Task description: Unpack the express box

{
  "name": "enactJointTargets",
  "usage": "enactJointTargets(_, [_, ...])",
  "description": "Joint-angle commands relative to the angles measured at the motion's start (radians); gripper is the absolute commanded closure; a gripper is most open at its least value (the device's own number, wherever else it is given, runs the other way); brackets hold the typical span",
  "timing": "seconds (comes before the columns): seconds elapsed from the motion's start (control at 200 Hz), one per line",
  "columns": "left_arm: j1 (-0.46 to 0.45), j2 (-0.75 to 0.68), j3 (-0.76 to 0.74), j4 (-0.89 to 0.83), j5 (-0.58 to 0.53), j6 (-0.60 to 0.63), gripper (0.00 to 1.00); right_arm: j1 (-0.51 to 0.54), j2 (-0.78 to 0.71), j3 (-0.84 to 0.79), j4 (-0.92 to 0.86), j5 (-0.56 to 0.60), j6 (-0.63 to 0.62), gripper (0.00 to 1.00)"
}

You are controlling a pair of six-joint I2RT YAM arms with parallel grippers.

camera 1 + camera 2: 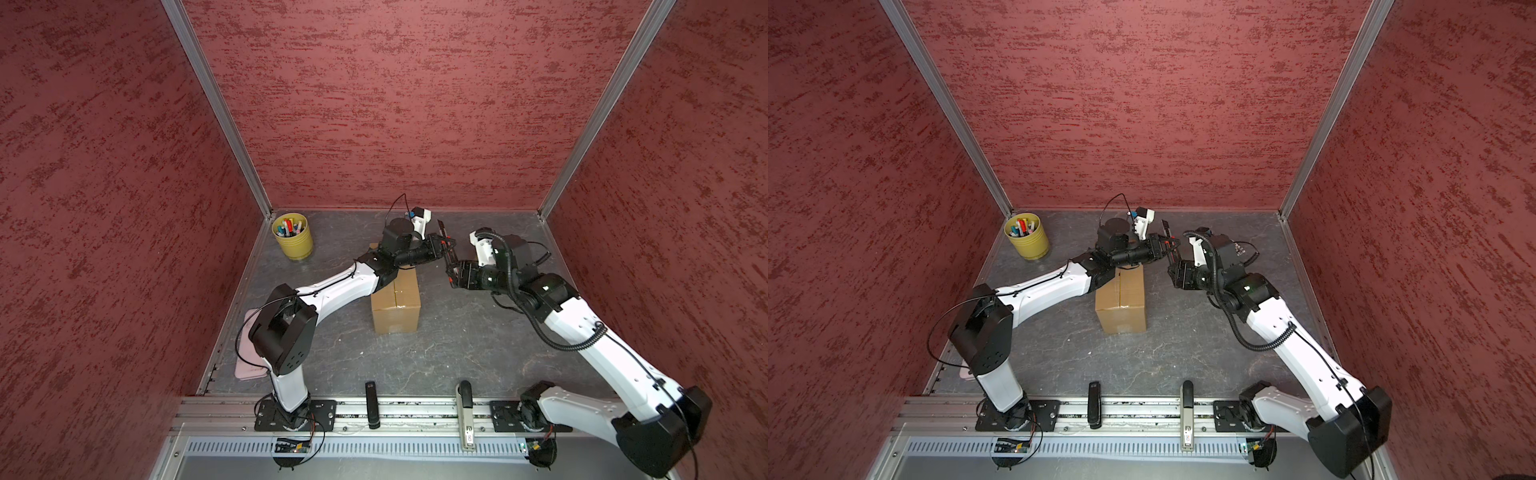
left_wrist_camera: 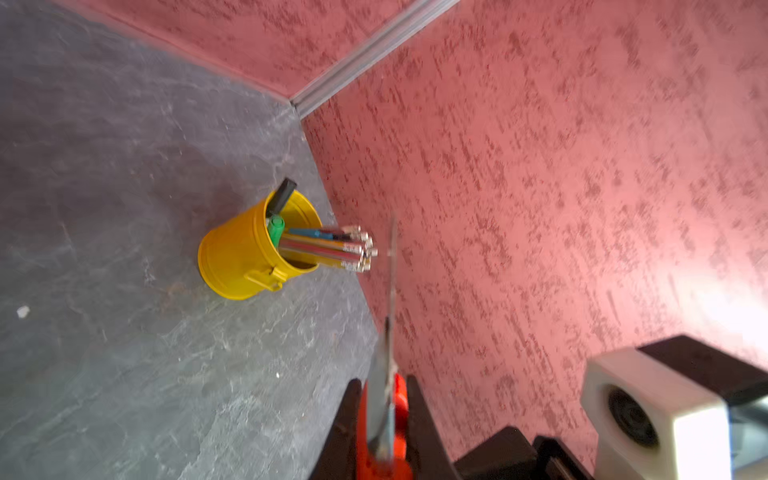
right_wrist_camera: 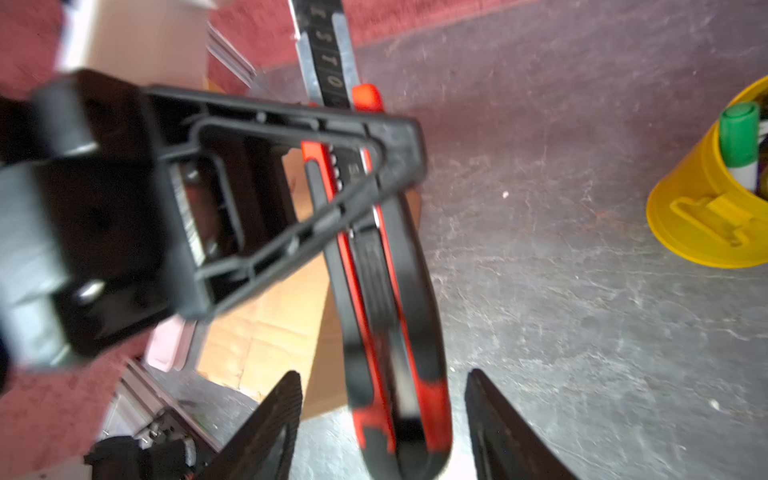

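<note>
The express box [image 1: 395, 305] [image 1: 1121, 301], a brown carton with its flaps shut, stands mid-table, and a corner of it shows in the right wrist view [image 3: 266, 332]. My left gripper [image 1: 444, 245] [image 1: 1168, 244] [image 2: 382, 380] reaches over the box's far end and is shut on a red-and-black utility knife [image 2: 384, 415] [image 3: 390, 324]. The knife's blade [image 1: 441, 227] sticks out toward the back wall. My right gripper [image 1: 451, 272] [image 1: 1173, 272] [image 3: 384, 374] stands open just beside it. The knife's handle end lies between its fingers with a gap on both sides.
A yellow cup of pens [image 1: 293, 241] [image 1: 1026, 241] stands in the back left corner. Both wrist views show a yellow cup with pencils and a green marker [image 2: 245, 257] [image 3: 706, 208]. A pink board [image 1: 249, 365] lies under the left arm. Two tools [image 1: 372, 405] [image 1: 464, 411] rest on the front rail.
</note>
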Motion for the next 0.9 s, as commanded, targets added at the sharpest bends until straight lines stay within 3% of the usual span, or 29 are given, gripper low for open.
enactJointTargets(0.0, [0.032,0.007,-0.006,0.16,0.008,-0.078,1.0,0.006,-0.063,-0.062,0.221,0.015,0.155,0.29])
enactJointTargets(0.331, [0.069,0.032,-0.045,0.529,-0.012,-0.304,1.0,-0.003,-0.105,-0.179,0.586,0.022,0.346,0.24])
enactJointTargets(0.626, [0.065,0.047,-0.054,0.677,-0.04,-0.421,1.0,-0.026,-0.029,-0.167,0.736,-0.018,0.402,0.26])
enactJointTargets(0.892, [0.021,0.043,-0.058,0.695,-0.098,-0.418,1.0,-0.031,0.014,-0.154,0.802,-0.037,0.428,0.33])
